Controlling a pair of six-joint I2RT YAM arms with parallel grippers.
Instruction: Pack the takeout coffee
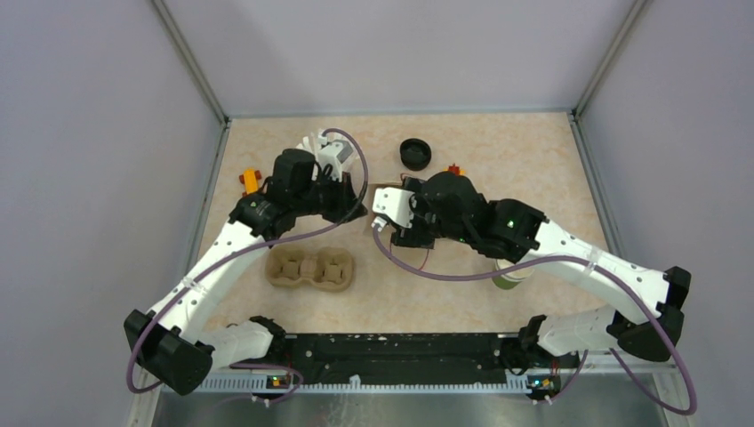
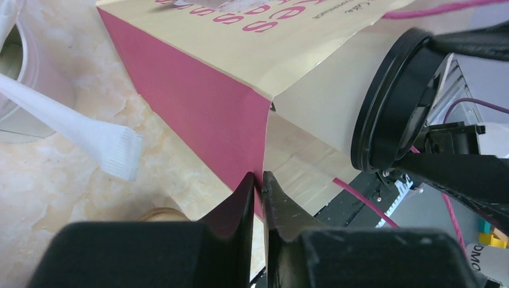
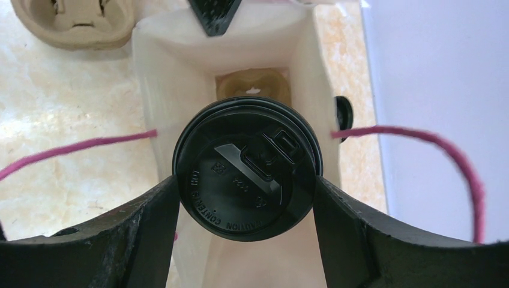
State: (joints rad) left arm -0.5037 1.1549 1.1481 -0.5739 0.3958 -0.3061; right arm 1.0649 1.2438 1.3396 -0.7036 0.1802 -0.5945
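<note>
The right gripper (image 3: 246, 201) is clamped on the lid rim of the takeout coffee (image 3: 247, 162). The cup is held just above the paper bag (image 3: 157, 78), its axis pointed into the open mouth. The bag's corner is pinched by the left gripper (image 2: 259, 180).

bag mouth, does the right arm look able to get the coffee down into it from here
Probably yes: the right gripper holds the takeout coffee right over the open paper bag, the left gripper pinches the bag's edge, and nothing blocks the mouth.
</note>
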